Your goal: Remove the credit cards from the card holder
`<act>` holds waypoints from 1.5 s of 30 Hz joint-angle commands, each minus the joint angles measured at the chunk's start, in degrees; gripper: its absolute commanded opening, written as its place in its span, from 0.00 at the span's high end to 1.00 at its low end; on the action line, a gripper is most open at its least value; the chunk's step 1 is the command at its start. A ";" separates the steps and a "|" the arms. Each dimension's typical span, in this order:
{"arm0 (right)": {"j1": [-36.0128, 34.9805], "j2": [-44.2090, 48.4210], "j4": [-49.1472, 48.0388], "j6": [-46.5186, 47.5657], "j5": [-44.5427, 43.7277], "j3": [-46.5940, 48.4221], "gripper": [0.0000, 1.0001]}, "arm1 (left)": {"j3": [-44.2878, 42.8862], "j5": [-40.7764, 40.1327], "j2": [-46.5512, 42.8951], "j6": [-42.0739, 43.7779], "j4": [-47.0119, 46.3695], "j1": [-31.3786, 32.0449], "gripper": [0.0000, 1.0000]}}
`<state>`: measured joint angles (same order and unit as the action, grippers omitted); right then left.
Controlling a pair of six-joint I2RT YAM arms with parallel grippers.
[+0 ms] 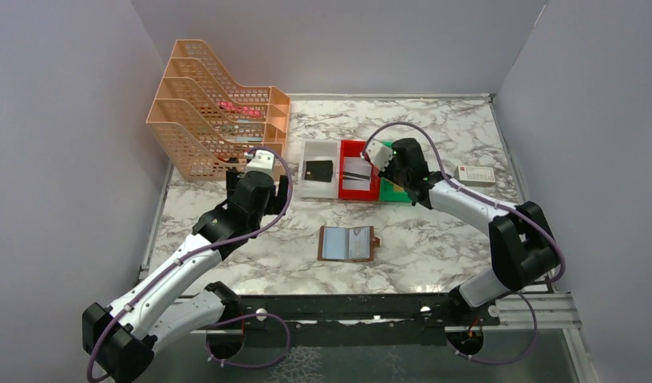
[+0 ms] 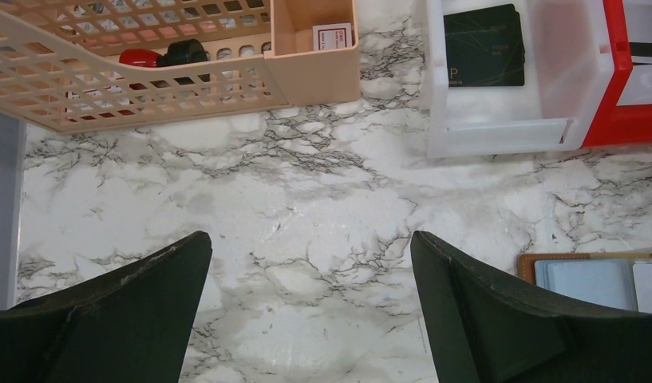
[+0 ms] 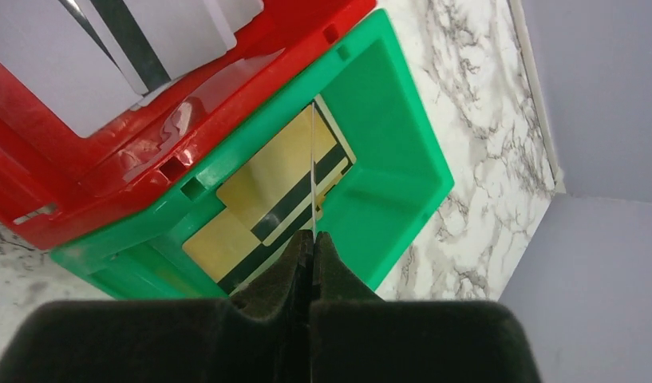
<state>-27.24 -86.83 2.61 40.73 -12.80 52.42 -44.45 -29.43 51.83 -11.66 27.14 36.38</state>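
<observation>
Right wrist view: right gripper (image 3: 313, 239) is clamped on 1 card (image 3: 314, 167), edge-on above the green bin (image 3: 402, 159), with gold-yellow striped cards (image 3: 282, 171) already inside! White striped cards (image 3: 187, 24) sit in the red bin (image 3: 227, 80), black cards (image 2: 484, 44) in the white bin (image 2: 498, 136). Left gripper (image 2: 310, 239) hovers wide open over the marble table (image 2: 306, 183). Card holder (image 1: 348, 243) lies open mid-table; can't tell if any sleeves are full. Looks nearly done. A "P" is readable on a black card.

The card holder (image 1: 348, 243) lies before a row of bins (image 1: 313, 150), file rack (image 1: 203, 120) left, small box (image 1: 476, 175) right.
</observation>
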 commanded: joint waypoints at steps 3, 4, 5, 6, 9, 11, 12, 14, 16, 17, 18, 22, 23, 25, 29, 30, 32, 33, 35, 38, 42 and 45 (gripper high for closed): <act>1.81 -4.66 -3.25 9.84 -0.78 2.06 0.97 | 0.13 -1.07 -0.11 0.85 -0.15 -0.35 0.01; 2.04 -4.80 -3.80 10.39 -0.26 2.02 0.97 | 0.08 -1.00 0.02 0.85 -0.14 -0.35 0.01; 2.24 -4.97 -4.35 10.97 0.37 2.03 0.96 | 0.06 -0.86 0.11 0.85 -0.15 -0.35 0.01; 2.36 -5.35 -4.50 11.72 0.85 2.18 0.95 | 0.03 -0.77 0.22 0.92 -0.14 -0.35 0.01; 2.65 -6.80 -4.57 13.50 1.85 2.79 0.94 | -0.10 -0.72 0.37 0.94 -0.16 -0.35 0.01; 3.16 -7.60 -5.17 14.30 2.78 2.87 0.94 | -0.03 -0.51 0.33 1.02 -0.16 -0.35 0.01; 3.43 -7.91 -5.65 14.82 3.32 2.86 0.94 | 0.04 -0.46 0.22 1.03 -0.18 -0.35 0.01; 3.88 -8.39 -6.47 16.06 3.89 2.90 0.94 | -0.05 -0.54 0.14 1.03 -0.15 -0.32 0.01; 4.39 -8.81 -7.64 17.00 4.73 3.18 0.94 | 0.00 -0.41 0.03 1.03 -0.16 -0.34 0.01; 4.68 -9.18 -8.57 17.17 5.21 3.33 0.94 | 0.05 -0.39 0.02 1.03 -0.17 -0.30 0.01; 4.89 -9.43 -9.11 16.88 5.70 3.50 0.94 | 0.02 -0.29 0.02 1.03 -0.15 -0.34 0.01; 5.06 -9.45 -8.42 17.64 9.06 3.65 0.91 | -0.02 -0.29 0.24 1.10 -0.17 -0.34 0.01; 5.01 -9.55 -7.96 17.66 9.65 3.84 0.91 | -0.03 -0.29 0.27 1.10 -0.17 -0.30 0.01; 5.04 -9.91 -7.07 17.71 9.97 4.08 0.91 | -0.03 -0.30 0.28 1.11 -0.19 -0.34 0.01; 5.17 -9.77 -5.22 18.12 10.99 3.20 0.89 | -0.04 -0.11 0.47 1.11 -0.23 -0.35 0.01; 5.18 -9.83 -4.75 18.23 11.15 3.17 0.89 | -0.03 -0.04 0.48 1.11 -0.26 -0.35 0.01; 5.26 -9.79 -4.19 18.29 11.24 3.12 0.89 | -0.05 0.11 0.55 1.11 -0.25 -0.35 0.01; 5.34 -9.65 -3.67 18.33 11.55 3.12 0.89 | -0.03 0.20 0.55 1.11 -0.24 -0.35 0.01; 5.54 -9.67 -2.78 18.38 11.90 3.17 0.88 | -0.07 0.20 0.52 1.11 -0.24 -0.30 0.01; 5.90 -9.95 -1.93 19.05 11.65 3.21 0.88 | 0.00 0.16 0.48 1.11 -0.27 -0.38 0.01; 6.59 -11.33 -2.00 18.88 12.41 3.67 0.88 | 0.00 0.38 0.46 1.11 -0.25 -0.36 0.01; 6.59 -11.59 -1.76 18.75 13.21 3.51 0.87 | 0.12 0.51 0.42 1.11 -0.30 -0.32 0.01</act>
<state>-20.97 -97.17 -0.27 58.78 -1.96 54.89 -44.45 -29.39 52.34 -11.27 27.14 36.36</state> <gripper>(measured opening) 0.124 0.987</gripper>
